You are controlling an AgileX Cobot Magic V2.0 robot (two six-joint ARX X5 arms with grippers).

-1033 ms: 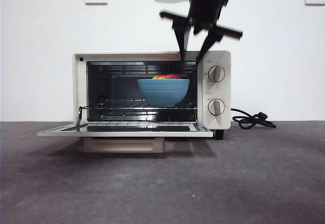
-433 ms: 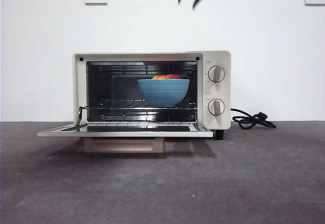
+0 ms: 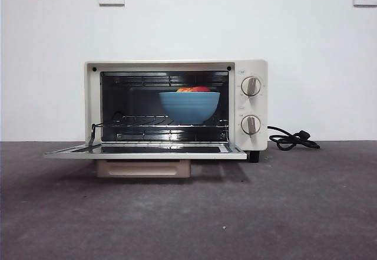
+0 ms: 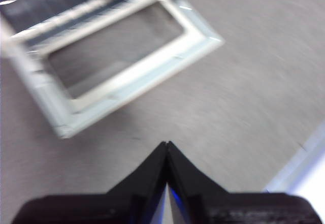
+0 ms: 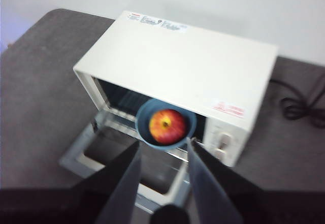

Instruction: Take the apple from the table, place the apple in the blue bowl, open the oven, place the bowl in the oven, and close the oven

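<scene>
I see the round red-and-yellow apple [image 5: 167,125] sitting in the deep matte-blue bowl [image 3: 189,107] on the rack inside the cream-white boxy toaster oven [image 3: 251,104]. My right gripper [image 5: 162,153], jaws spread, hangs high above it. My left gripper [image 4: 167,148] (jaws pressed together) hovers beside the lowered glass door [image 3: 144,150]. A black cord [image 3: 291,139] trails over the dark grey matte table [image 3: 283,207].

No brand or word readable anywhere. Only blurred labels on the oven [image 5: 177,66] top: a pale strip with a red mark at the far edge, a red-lettered sticker beyond the right gripper [image 5: 163,158], above the knobs. Knob markings too small to read.
</scene>
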